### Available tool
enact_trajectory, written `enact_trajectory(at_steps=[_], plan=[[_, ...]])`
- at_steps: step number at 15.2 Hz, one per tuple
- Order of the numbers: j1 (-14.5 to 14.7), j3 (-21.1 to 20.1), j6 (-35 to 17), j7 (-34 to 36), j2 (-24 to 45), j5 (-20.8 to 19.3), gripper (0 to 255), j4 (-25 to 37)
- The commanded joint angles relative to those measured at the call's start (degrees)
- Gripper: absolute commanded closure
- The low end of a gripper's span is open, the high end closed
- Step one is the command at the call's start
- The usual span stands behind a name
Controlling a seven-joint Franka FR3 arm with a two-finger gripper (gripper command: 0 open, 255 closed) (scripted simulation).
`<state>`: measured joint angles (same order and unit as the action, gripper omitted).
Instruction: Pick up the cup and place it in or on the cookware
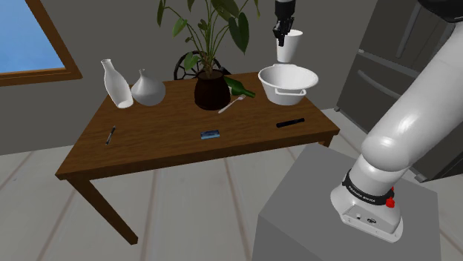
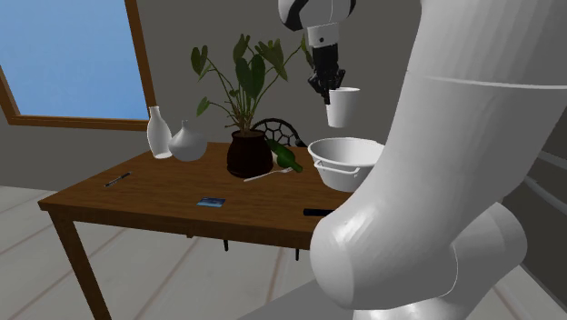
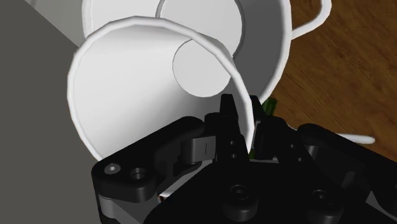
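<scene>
Gripper [image 1: 280, 35] closed on the rim of a white cup [image 1: 289, 47], one finger inside and one outside, holding it upright in the air above a white handled bowl [image 1: 286, 93] on the wooden table [image 1: 171, 122], far corner, the shoulder view's right.
</scene>
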<state>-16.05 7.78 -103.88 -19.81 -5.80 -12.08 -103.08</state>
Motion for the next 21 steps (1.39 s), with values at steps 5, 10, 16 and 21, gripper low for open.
enact_trajectory(at_steps=[5,10,16,21], plan=[[-3.0,3.6,-0.2,-7.0,5.3,1.5,255,6.3],[-3.0,3.6,-4.1,-6.4,4.9,1.3,255,2.1],[-3.1,3.7,-8.6,-5.6,5.0,1.0,255,-2.4],[-3.2,3.8,-12.3,-5.0,5.3,0.7,255,-5.8]])
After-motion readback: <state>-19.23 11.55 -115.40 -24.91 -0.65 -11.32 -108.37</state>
